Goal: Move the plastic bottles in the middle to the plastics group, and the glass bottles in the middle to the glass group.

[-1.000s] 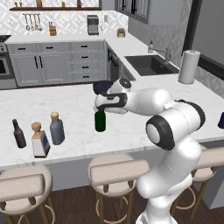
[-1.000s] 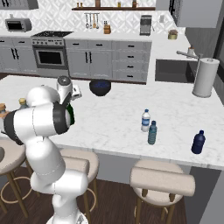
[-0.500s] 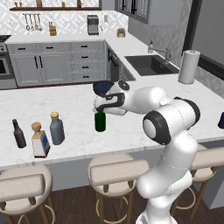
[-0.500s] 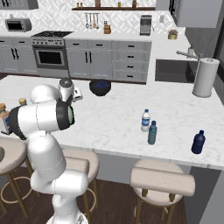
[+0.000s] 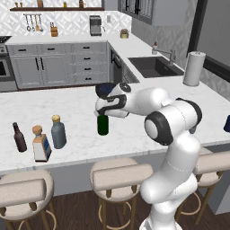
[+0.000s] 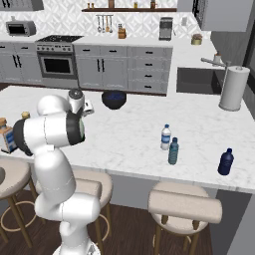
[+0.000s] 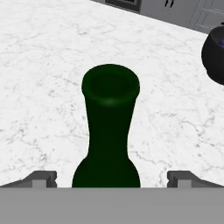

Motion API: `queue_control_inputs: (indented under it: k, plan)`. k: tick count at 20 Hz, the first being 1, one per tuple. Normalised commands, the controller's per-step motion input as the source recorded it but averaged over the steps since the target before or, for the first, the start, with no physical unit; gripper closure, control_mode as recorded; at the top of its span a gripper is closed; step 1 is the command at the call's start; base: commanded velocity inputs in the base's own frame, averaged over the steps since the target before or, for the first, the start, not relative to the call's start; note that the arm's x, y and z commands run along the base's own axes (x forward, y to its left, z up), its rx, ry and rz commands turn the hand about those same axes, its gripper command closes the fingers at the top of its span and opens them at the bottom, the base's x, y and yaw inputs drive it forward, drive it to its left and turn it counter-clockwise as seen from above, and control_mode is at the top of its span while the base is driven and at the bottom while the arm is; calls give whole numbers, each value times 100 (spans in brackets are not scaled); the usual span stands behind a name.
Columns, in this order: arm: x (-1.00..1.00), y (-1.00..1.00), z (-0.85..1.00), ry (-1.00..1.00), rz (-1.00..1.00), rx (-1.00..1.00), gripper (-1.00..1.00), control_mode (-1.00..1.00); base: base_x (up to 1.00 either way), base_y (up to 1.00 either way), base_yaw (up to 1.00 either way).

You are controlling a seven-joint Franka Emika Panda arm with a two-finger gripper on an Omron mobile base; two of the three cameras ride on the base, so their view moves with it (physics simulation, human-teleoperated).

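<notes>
Gripper (image 7: 111, 178) was lowered over the dark green wine bottle (image 5: 103, 125), which stood upright mid-counter (image 5: 67, 101). Fingers (image 7: 41, 178) were spread wide, one either side of the neck, not touching it. Grey-blue bottle (image 5: 58, 132) stood by the square blue-labelled bottle (image 5: 41, 144) and small brown bottle (image 5: 19, 137).

Glossy white rounded arm (image 5: 175, 134) segments, dark grey joint rings, small dark finger tips.
</notes>
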Motion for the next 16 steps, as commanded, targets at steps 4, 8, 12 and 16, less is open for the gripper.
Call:
queue_control_inputs:
  k: [4, 8, 12, 16]
  plan:
    - [6, 10, 0, 6, 0, 0, -100, -100, 0, 0, 0]
    - [4, 6, 0, 1, 0, 0, -100, -100, 0, 0, 0]
    - [6, 0, -2, 0, 0, 0, -100, -100, 0, 0, 0]
    - [0, 0, -16, 0, 0, 0, -100, -100, 0, 0, 0]
